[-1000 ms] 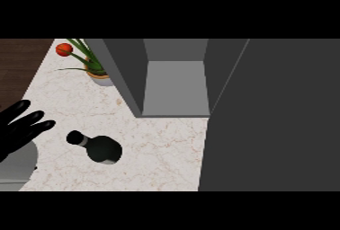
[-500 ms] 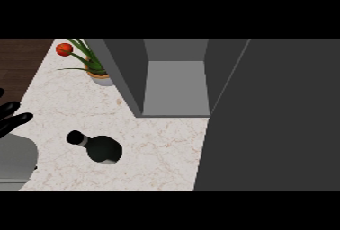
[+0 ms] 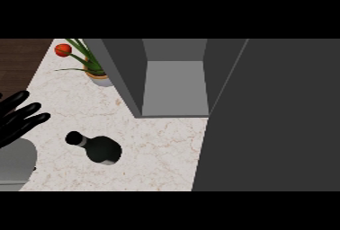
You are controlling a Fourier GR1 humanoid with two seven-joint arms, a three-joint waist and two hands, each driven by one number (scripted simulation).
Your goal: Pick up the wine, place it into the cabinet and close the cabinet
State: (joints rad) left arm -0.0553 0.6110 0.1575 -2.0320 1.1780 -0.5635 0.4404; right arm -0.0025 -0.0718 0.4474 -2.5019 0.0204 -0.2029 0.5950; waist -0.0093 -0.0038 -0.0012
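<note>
A dark wine bottle (image 3: 98,148) stands upright on the marble counter (image 3: 159,148), seen from above with its neck toward the upper left. My left hand (image 3: 16,121) shows at the left edge, a little up and left of the bottle, fingers straight and spread, apart from the bottle. The grey cabinet (image 3: 174,90) stands open at the back, its inside bare. Its dark door (image 3: 272,117) is swung out and fills the right side of the view. My right hand is out of sight.
A potted plant with a red flower (image 3: 90,67) stands on the counter just left of the cabinet. The dark wooden floor (image 3: 20,63) shows beyond the counter's left edge at the top left.
My left hand drew back toward the left edge, then came back in a little. The bottle and cabinet have not moved.
</note>
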